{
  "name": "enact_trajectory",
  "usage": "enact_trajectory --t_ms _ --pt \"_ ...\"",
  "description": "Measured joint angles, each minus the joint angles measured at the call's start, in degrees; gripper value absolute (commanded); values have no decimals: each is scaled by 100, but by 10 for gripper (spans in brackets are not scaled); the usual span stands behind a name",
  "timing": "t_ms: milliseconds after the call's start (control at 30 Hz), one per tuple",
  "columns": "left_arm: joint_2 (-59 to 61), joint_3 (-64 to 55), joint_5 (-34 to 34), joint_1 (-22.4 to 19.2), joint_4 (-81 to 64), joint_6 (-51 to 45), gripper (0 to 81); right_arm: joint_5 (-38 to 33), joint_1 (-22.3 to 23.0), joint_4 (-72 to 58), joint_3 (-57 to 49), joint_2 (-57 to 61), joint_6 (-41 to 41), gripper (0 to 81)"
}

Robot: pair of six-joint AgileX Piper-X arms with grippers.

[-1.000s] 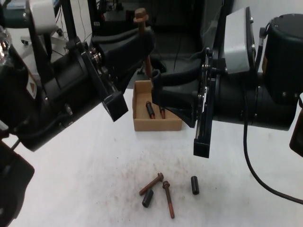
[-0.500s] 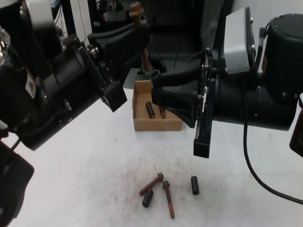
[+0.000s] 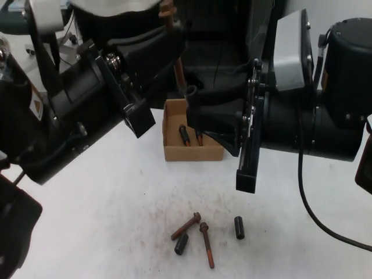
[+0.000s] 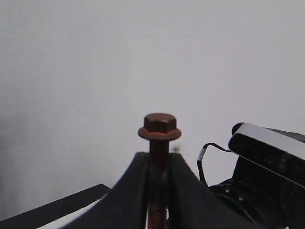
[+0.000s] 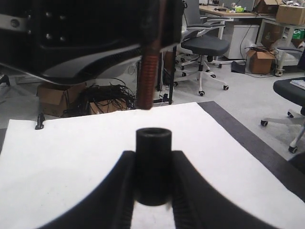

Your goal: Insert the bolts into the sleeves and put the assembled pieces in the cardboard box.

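Raised slightly since the earlier high-view frame, the bolt [image 3: 168, 8] hangs by the cardboard box [image 3: 192, 153] (two assembled pieces inside). Left wrist view: the left gripper [image 4: 158, 160] is clenched on the bolt shank, head up. Right wrist view: the right gripper [image 5: 153, 162] grasps the sleeve [image 5: 153, 143] upright, with the bolt tip just above it.

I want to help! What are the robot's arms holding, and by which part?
Left jaws pinch a rusty bolt by its shank, below the head; right jaws grip a black sleeve by its sides.
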Motion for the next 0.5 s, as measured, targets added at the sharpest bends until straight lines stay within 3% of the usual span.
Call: enact_trajectory --t_ms 500 --pt "160 0 -61 -152 29 209 3 71 0 0 32 57 0 8"
